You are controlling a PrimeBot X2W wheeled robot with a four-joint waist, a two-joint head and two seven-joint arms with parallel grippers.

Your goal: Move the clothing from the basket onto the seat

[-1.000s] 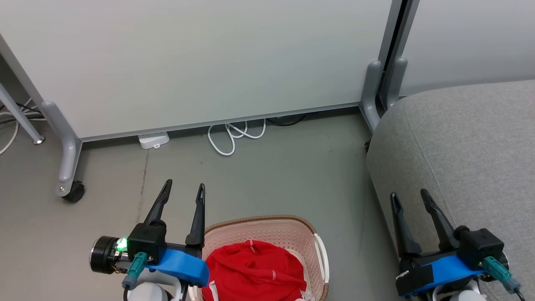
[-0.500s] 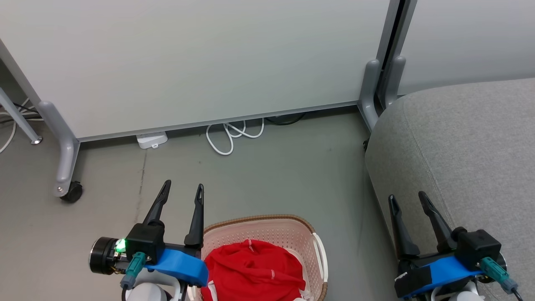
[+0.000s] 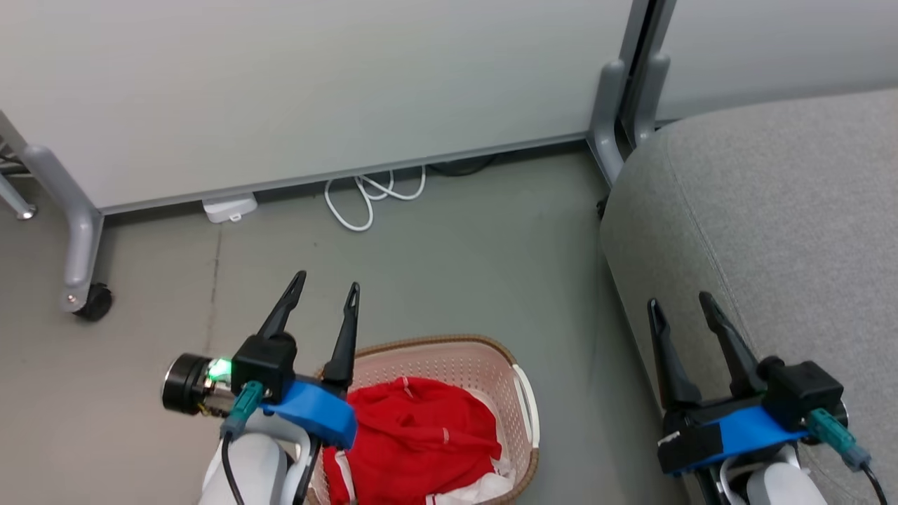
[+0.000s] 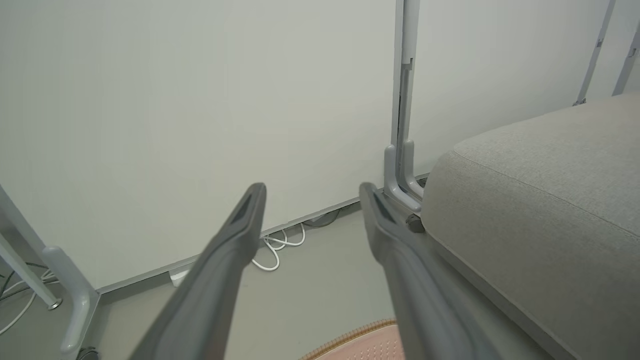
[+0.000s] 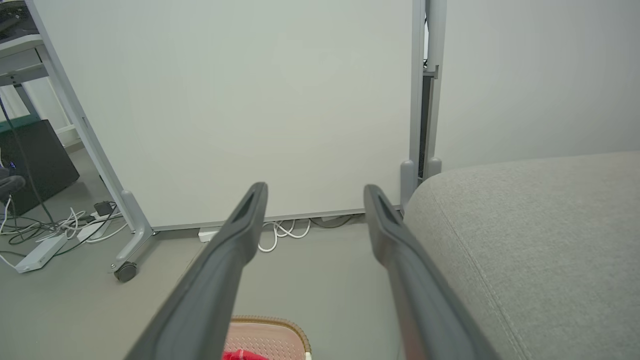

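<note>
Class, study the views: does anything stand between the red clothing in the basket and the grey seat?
Nothing visible does: beyond the basket, just floor separates the clothing from the seat.

Pale partition panels (image 3: 280,91) (grey castor legs) stand on grey floor (image 3: 456,273); white cable (image 3: 349,223) loops beneath.

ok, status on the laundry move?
Left end effector open, by basket rim. Right end effector open, by seat edge. Clothing in basket, untouched. Bare floor between basket and seat.
</note>
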